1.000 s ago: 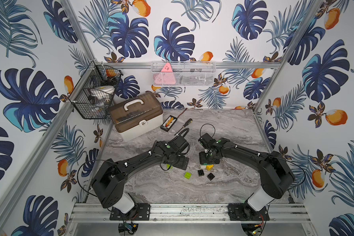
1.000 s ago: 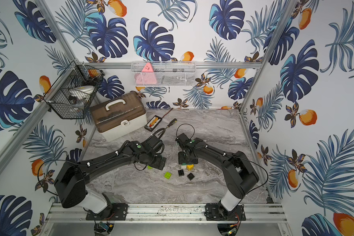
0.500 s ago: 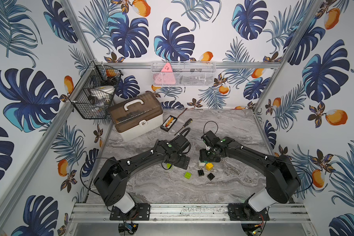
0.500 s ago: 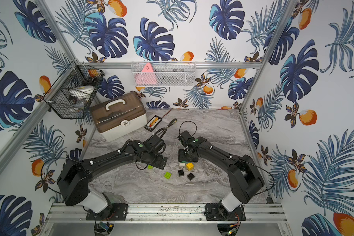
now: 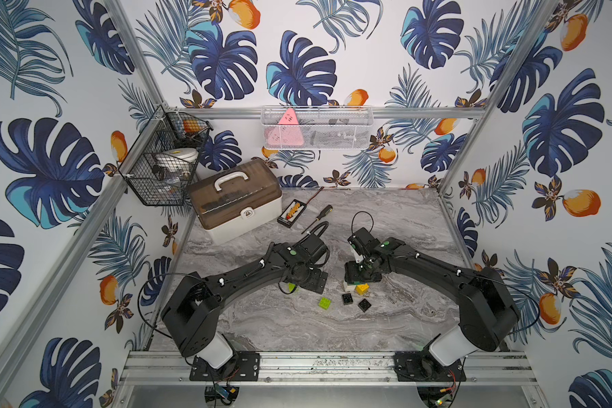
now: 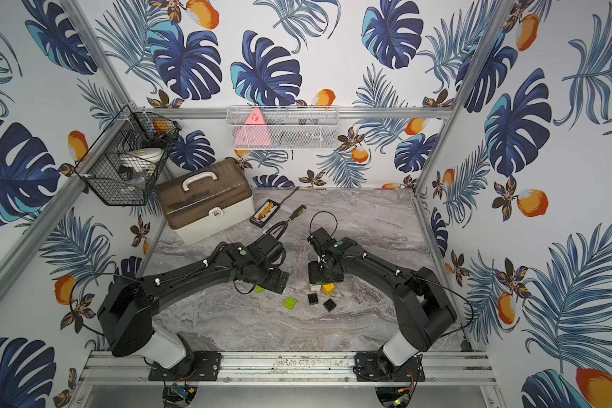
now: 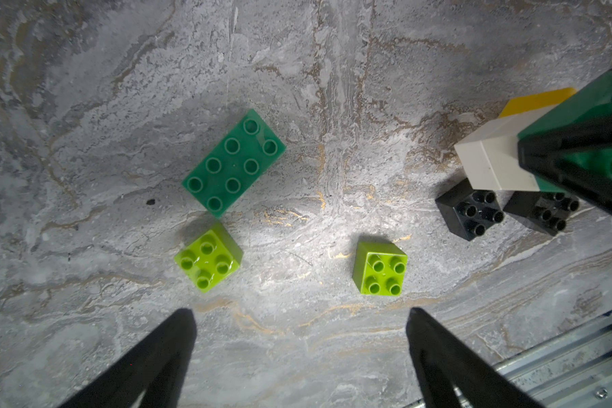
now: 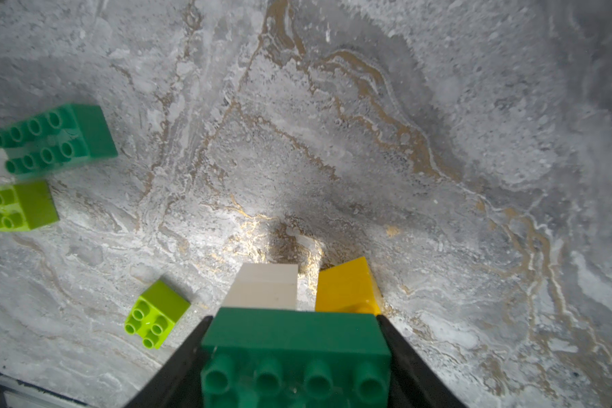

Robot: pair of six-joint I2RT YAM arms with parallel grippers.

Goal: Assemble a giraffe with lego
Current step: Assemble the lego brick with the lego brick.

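My right gripper (image 8: 294,339) is shut on a dark-green long brick (image 8: 294,353) of the giraffe, gripping its two short ends. White bricks (image 8: 265,286) and a yellow brick (image 8: 345,286) sit directly under it, down at the table. In both top views this stack stands under the right gripper (image 5: 361,273), with the yellow brick (image 5: 362,289) showing beside it. My left gripper (image 7: 301,316) hangs open over bare table. Loose lego lies past its tips: a dark-green brick (image 7: 233,162), two lime bricks (image 7: 208,257) (image 7: 380,268) and two black bricks (image 7: 470,210) (image 7: 544,212).
A brown-lidded toolbox (image 5: 235,201), a small tester (image 5: 291,212) and a screwdriver (image 5: 318,216) lie at the back left of the marble table (image 5: 297,328). A black wire basket (image 5: 163,169) and a white wall basket (image 5: 315,127) hang above. A metal rail (image 5: 315,364) runs along the front.
The right arm has risen slightly with the green brick still in its grip. The left arm has barely moved and its jaws stay wide.
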